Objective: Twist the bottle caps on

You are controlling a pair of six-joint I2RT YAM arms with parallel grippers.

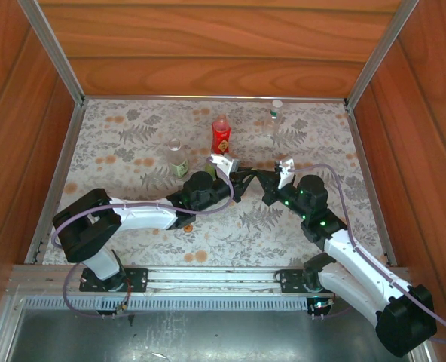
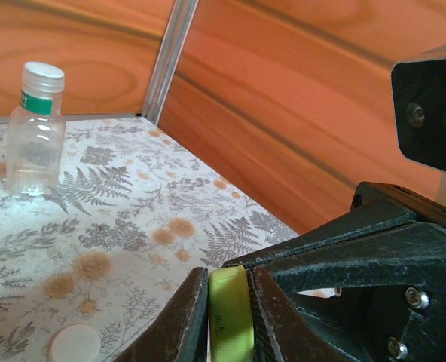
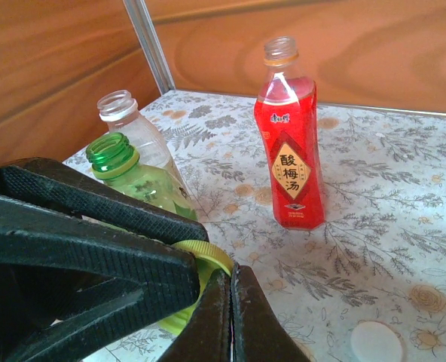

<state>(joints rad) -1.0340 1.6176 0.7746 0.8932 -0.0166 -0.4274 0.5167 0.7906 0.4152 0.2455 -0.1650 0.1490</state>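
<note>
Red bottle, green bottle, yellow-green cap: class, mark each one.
red bottle (image 3: 291, 177), right wrist view, its label.
green bottle (image 3: 115, 161), right wrist view, its open neck.
yellow-green cap (image 2: 230, 313), left wrist view, its edge.

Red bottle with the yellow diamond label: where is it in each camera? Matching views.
top external: red bottle stands upright, upper centre of frame.
left wrist: this camera faces the right-hand wall and the capped clear bottle instead.
right wrist: red bottle upright, right of centre.
Shared landmark: the open clear bottle, to its left in top external and right wrist.
</note>
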